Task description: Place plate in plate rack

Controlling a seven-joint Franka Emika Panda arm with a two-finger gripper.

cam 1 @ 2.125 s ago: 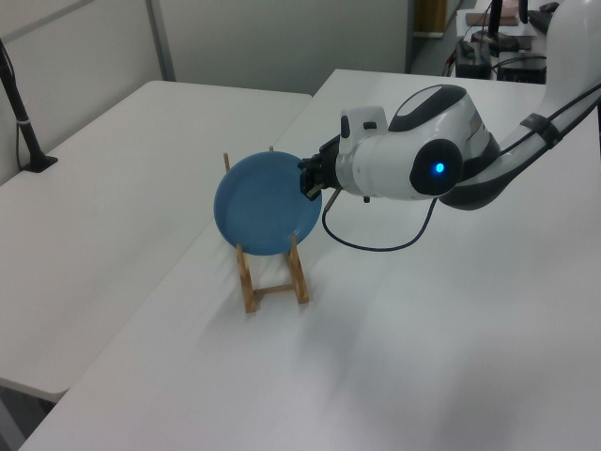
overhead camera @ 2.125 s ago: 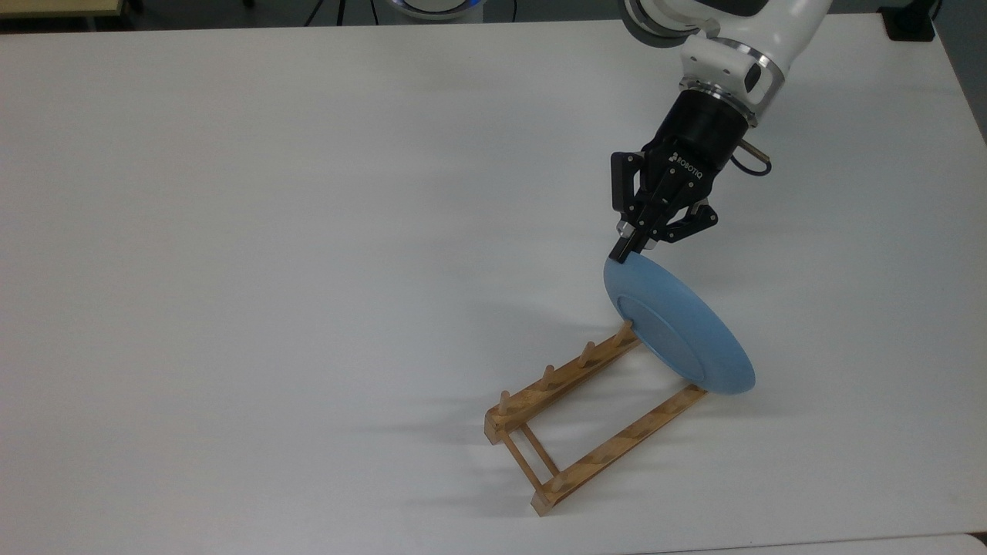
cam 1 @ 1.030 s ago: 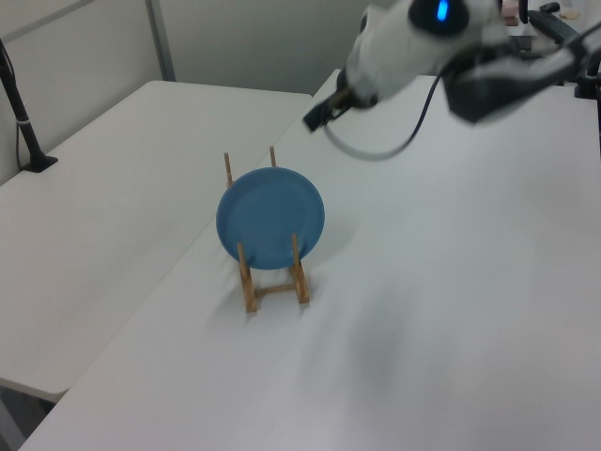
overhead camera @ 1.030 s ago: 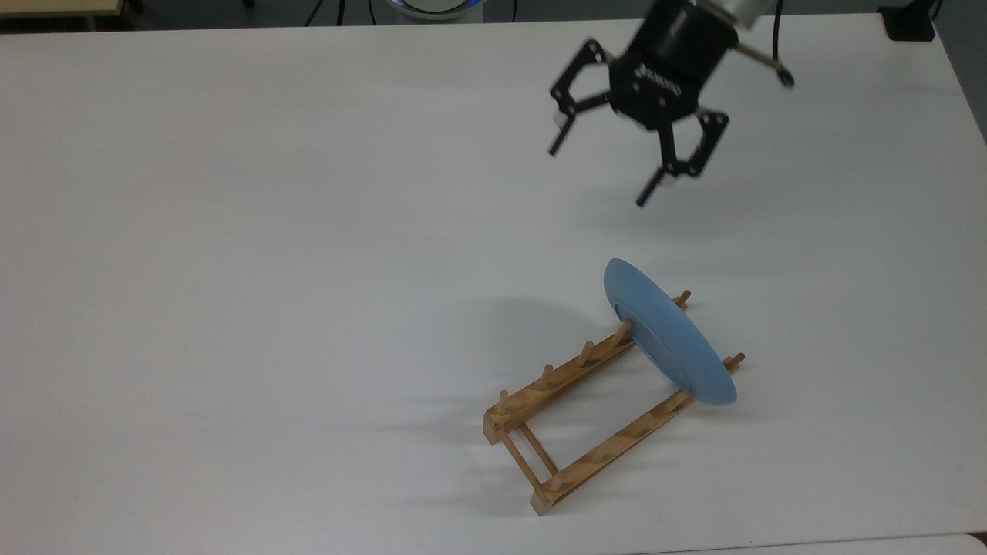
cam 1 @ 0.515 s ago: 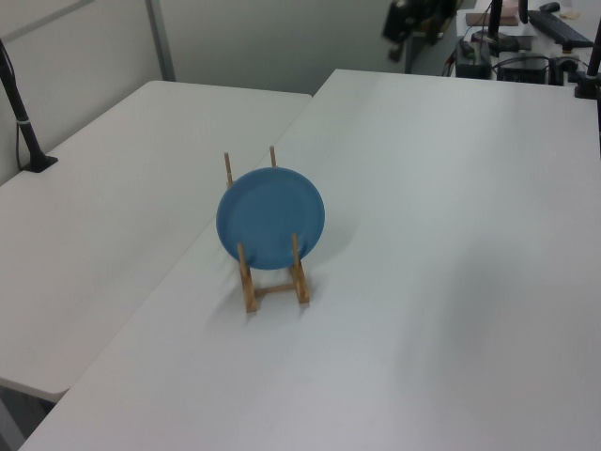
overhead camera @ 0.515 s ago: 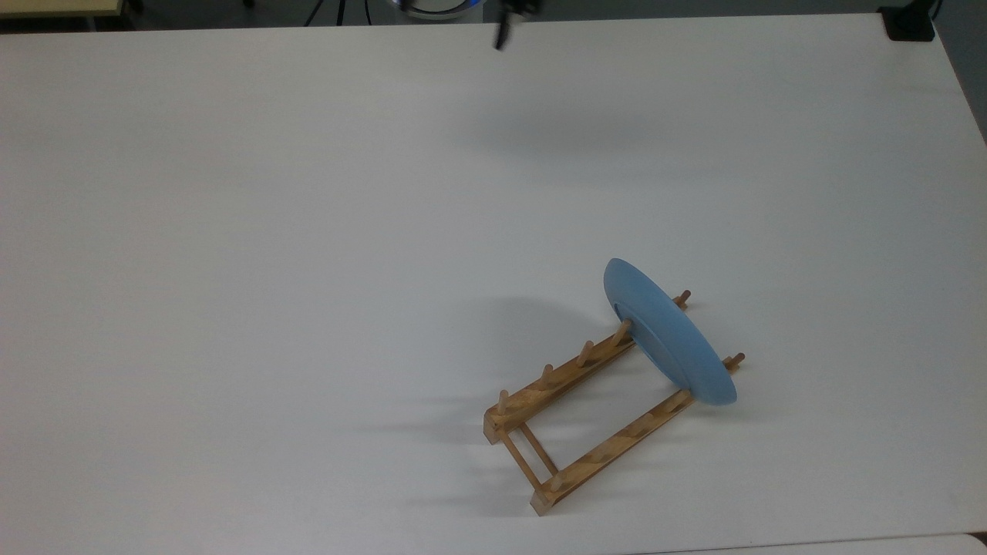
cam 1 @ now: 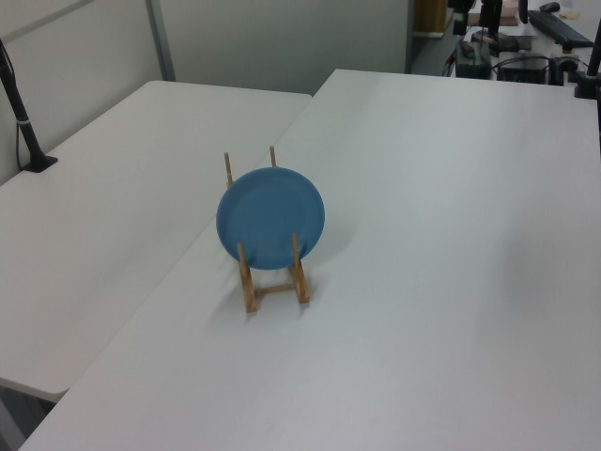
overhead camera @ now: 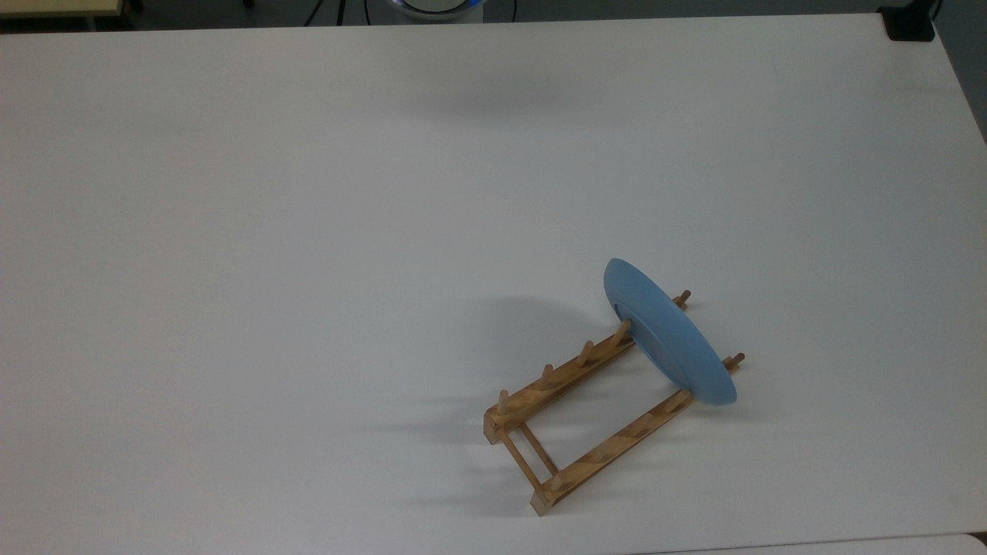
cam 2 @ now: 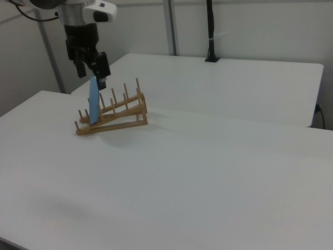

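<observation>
The light-blue plate (overhead camera: 671, 339) stands on edge in the end slot of the light-wood plate rack (overhead camera: 601, 455), leaning between the pegs. In the left view the plate (cam 1: 270, 218) faces the camera, with the plate rack (cam 1: 272, 291) under it. In the right view the plate (cam 2: 94, 101) is seen edge-on at the low end of the plate rack (cam 2: 122, 117). There my black gripper (cam 2: 92, 79) seems to hang right over the plate's top rim, open, but it is well clear of the plate.
The white table (overhead camera: 308, 231) spreads wide to the top view's left of the rack. A second table (cam 1: 94, 188) adjoins it, with a black post (cam 1: 19, 113) clamped on it. The robot base (overhead camera: 436, 6) sits at the far edge.
In the top and left views the gripper let go of the plate's rim, opened, rose and drew away towards the far edge. The plate settled more upright in the rack.
</observation>
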